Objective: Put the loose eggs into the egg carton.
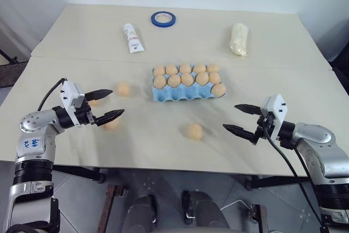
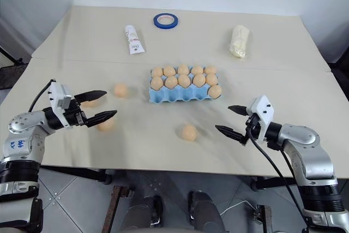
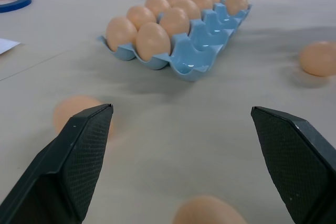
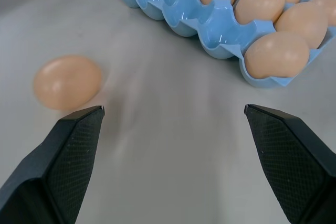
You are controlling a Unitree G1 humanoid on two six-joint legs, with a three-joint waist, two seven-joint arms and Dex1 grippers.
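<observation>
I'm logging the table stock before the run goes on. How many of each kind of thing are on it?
Loose tan-orange eggs on the table: 4
Tan-orange eggs seated in the carton: 11
Light blue moulded egg carton: 1
Blue tape ring: 1
White tube: 1
Pale plastic-wrapped bundle: 1
Total: 19

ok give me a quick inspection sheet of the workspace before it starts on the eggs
surface: pale table made of two tops butted together, seam running across behind the carton
job's things: egg carton, back two rows full, one egg at the right end of the near row, other near cups empty; four loose eggs on the table
clutter: blue tape ring, white tube, plastic-wrapped bundle, all at the far side
grippers: left gripper and right gripper both open, holding nothing
cables: black cable at left wrist, another under the right arm
surroundings: plain wall, grey tiled floor
</observation>
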